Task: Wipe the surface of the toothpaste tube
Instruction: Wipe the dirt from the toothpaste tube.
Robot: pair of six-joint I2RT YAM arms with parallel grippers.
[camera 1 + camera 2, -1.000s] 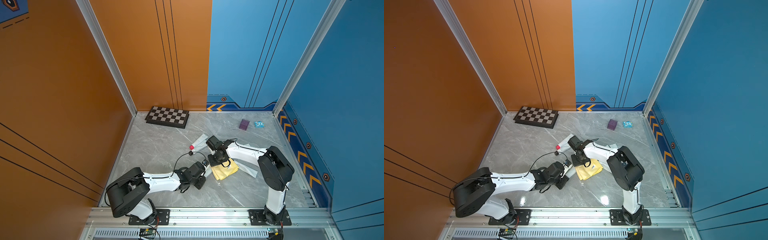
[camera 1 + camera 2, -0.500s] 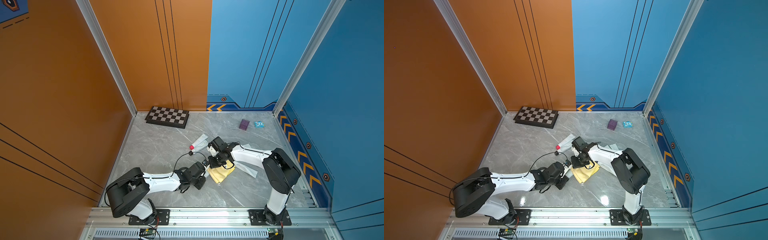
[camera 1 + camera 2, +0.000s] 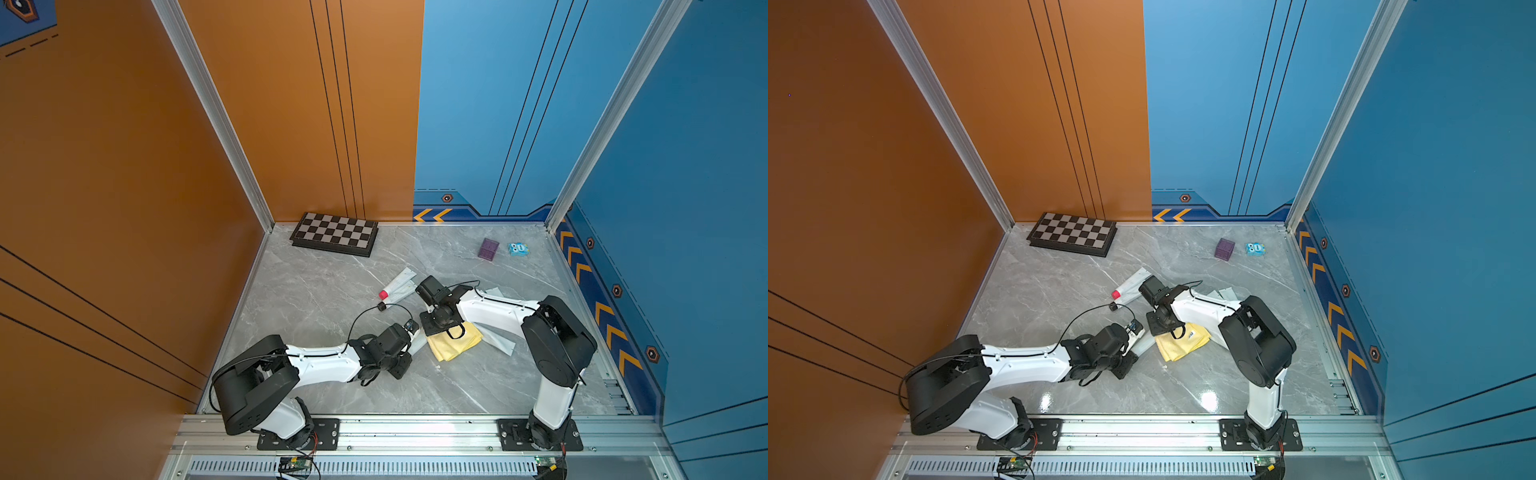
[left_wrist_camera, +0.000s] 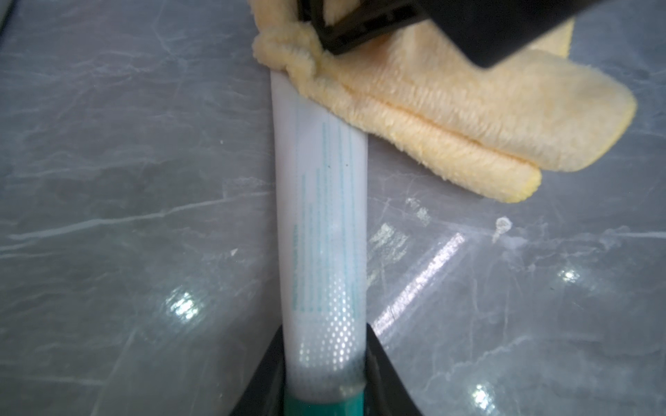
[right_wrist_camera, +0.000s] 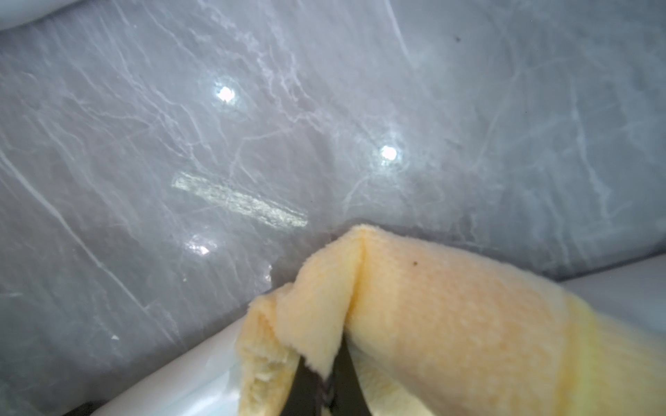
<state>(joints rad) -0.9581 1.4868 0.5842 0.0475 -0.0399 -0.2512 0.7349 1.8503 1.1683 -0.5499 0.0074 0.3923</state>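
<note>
Your left gripper (image 4: 324, 329) is clamped on the white, pale-blue-striped plastic toothpaste tube (image 4: 320, 216). Its two black fingers (image 4: 385, 378) press against either side of the body just above the teal cap (image 4: 320, 405). From that grip the tube runs straight out, low over the grey marble tabletop (image 3: 316, 299). Whether it rests on the stone, you cannot tell from the left wrist view.

The tube's far, flattened end disappears under the bunched edge of a fluffy, folded yellow cloth (image 4: 450, 101). Your right gripper (image 5: 326, 381) has its dark jaws drawn together on a fold of that cloth, with fabric bulging out on both sides of the pinch. In the left wrist view, the pinch sits just above the tube's far end.

In both top views the two arms meet near the middle of the table. The cloth (image 3: 455, 343) spreads out beneath the right wrist, and a short stretch of the tube (image 3: 1144, 343) shows between the left wrist and the cloth.

Farther out, a second pale tube with a red cap (image 3: 397, 284) lies beside the right arm's wrist. A folded black-and-white chessboard (image 3: 334, 235) lies against the back wall on the orange side. A small purple cube (image 3: 488, 248) and a little light-blue box (image 3: 518, 248) sit just beside each other near the back corner on the blue side.
</note>
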